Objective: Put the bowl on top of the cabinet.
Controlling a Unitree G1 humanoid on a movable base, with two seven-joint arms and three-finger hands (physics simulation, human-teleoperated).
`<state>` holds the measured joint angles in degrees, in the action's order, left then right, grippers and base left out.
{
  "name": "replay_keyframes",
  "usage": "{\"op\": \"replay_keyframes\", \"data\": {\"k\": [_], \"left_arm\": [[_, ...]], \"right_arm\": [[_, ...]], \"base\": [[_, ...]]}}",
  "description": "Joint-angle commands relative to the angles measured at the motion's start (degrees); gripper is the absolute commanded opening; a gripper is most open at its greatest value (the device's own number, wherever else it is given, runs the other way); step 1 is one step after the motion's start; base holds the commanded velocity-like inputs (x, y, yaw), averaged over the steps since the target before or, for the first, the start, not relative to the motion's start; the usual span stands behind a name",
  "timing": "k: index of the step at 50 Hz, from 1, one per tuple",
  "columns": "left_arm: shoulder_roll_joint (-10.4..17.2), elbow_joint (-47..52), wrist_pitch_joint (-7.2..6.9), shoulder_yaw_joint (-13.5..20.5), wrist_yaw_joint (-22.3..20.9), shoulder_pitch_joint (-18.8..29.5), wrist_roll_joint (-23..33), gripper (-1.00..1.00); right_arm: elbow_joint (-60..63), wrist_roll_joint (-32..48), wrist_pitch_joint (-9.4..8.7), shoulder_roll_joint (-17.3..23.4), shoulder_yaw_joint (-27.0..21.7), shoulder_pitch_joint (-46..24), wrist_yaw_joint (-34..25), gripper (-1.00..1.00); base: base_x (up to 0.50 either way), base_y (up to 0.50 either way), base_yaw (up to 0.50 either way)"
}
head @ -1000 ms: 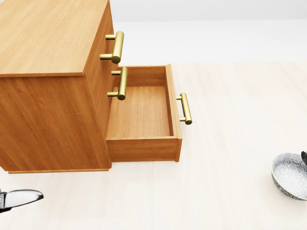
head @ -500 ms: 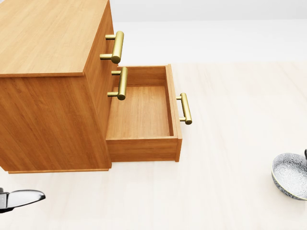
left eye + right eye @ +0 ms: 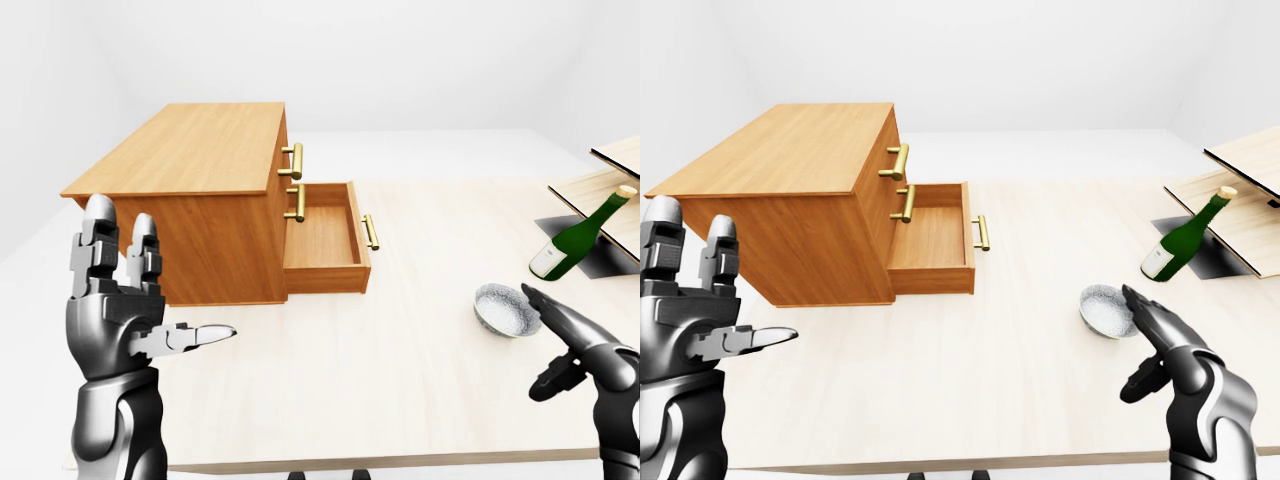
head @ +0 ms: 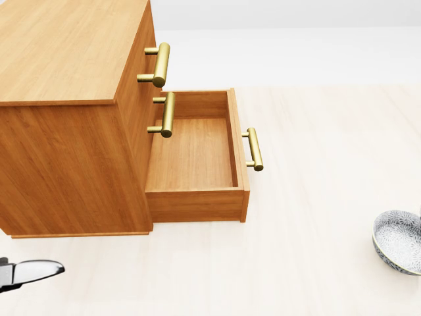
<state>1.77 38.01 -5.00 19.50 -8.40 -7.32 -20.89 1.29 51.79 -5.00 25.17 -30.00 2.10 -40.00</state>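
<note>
The grey patterned bowl [image 3: 507,309] sits mouth-up on the pale tabletop [image 3: 400,380]; my left hand [image 3: 112,315] and right hand [image 3: 585,355] spread fingers wide.

The bowl [image 3: 507,309] is speckled grey, cabinet [image 3: 190,150] brown woodgrain with gold handles [image 4: 161,64], bottle [image 3: 578,238] green

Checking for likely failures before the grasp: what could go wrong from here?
The right hand is open beside the bowl, not around it, so a poor close could tip the bowl or push it away. The open drawer juts from the cabinet toward the carry path, and the arm may clip it. The leaning bottle is nearby, and a wide swing could topple it.
</note>
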Motion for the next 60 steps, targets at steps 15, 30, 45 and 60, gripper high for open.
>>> {"op": "replay_keyframes", "data": {"k": [15,30,45,60], "left_arm": [[0.10,-0.30,0.00,-0.18,0.16,0.17,0.04,1.00],[0.16,-0.23,0.00,-0.03,0.26,0.25,-0.11,1.00],[0.49,-0.97,0.00,0.13,0.56,0.85,-0.22,1.00],[0.67,-2.35,0.00,-0.53,0.80,1.22,0.25,1.00]], "right_arm": [[1.62,4.87,0.00,1.01,2.70,-2.93,0.00,1.00],[-1.13,5.32,0.00,2.16,2.00,-4.09,0.00,1.00],[-15.78,-3.52,0.00,8.60,5.95,-11.99,0.00,1.00],[-15.11,-3.63,0.00,8.33,8.91,-11.50,0.00,1.00]], "base": [[0.00,0.00,0.00],[0.00,0.00,0.00],[0.00,0.00,0.00],[0.00,0.00,0.00]]}}
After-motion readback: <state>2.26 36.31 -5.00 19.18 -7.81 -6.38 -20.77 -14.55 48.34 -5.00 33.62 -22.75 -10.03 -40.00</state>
